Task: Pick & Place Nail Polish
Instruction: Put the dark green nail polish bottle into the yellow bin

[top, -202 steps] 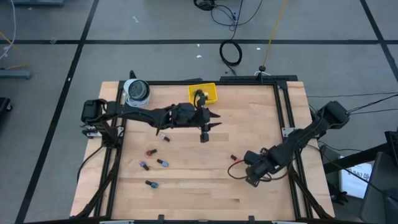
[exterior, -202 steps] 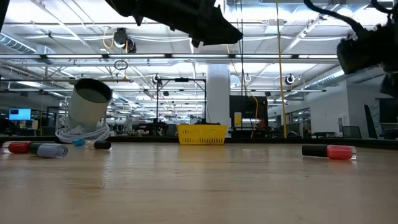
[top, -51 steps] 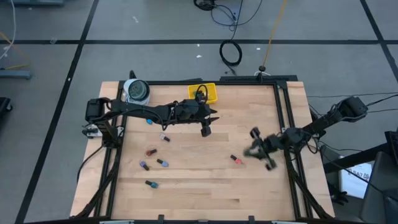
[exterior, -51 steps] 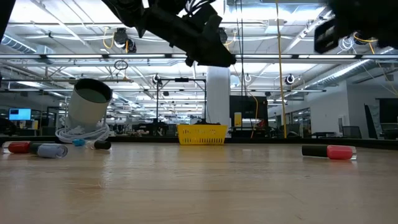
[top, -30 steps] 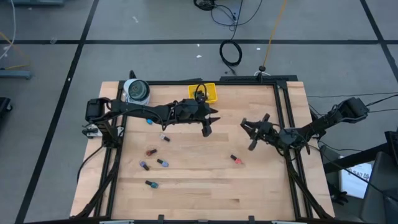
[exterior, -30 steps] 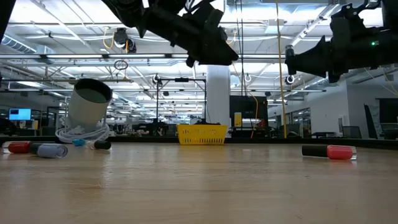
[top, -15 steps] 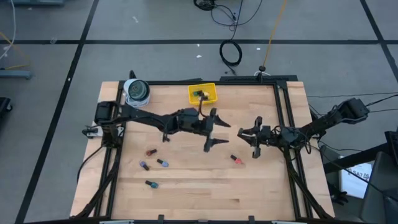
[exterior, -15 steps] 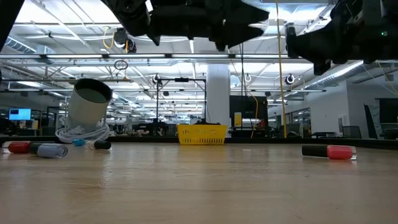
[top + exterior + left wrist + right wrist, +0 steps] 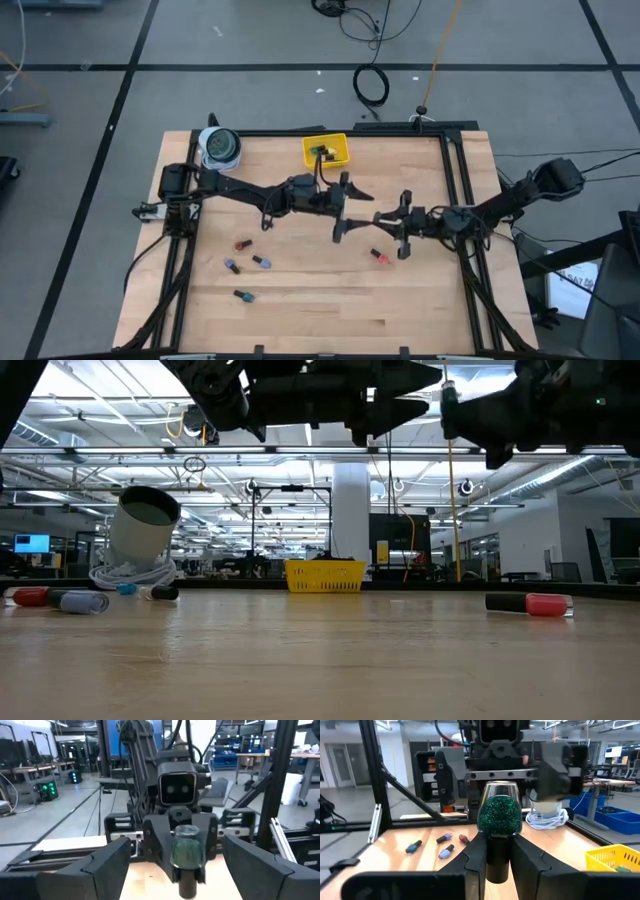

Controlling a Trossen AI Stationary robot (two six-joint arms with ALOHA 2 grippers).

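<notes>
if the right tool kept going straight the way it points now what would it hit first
Most likely the left tool. The right tool, shut on a green glitter nail polish bottle, points straight at it, and the left tool's fingers stand open either side of that line. The gap between the two is hard to judge.

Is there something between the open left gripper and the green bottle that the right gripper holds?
Nothing visible. The right gripper is shut on the green glitter bottle above the table's middle. The left gripper faces it with its jaws wide apart, and the gap between them is free.
</notes>
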